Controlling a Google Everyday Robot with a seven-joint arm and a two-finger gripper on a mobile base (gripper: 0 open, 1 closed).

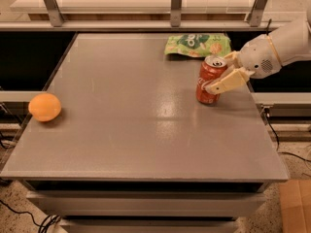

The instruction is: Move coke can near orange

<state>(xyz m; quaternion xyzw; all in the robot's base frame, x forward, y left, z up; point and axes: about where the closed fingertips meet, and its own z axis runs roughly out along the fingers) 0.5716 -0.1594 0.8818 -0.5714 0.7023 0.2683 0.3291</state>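
Since the pincer (pixel 217 74) is closing around the coke can (pixel 208 74) near the right edge of the surface (pixel 136 130), just in front of the green bag (pixel 197 44), the can is best kept upright, lifted only slightly, and carried left across the surface. It should be set down beside the orange (pixel 44 107) at the far left edge without nudging it, since it may roll.

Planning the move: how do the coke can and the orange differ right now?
The coke can is red, tall and tilted, at the table's right, with the gripper closing around it; the orange is round, lower and lies free at the left edge. Both rest on the grey table.
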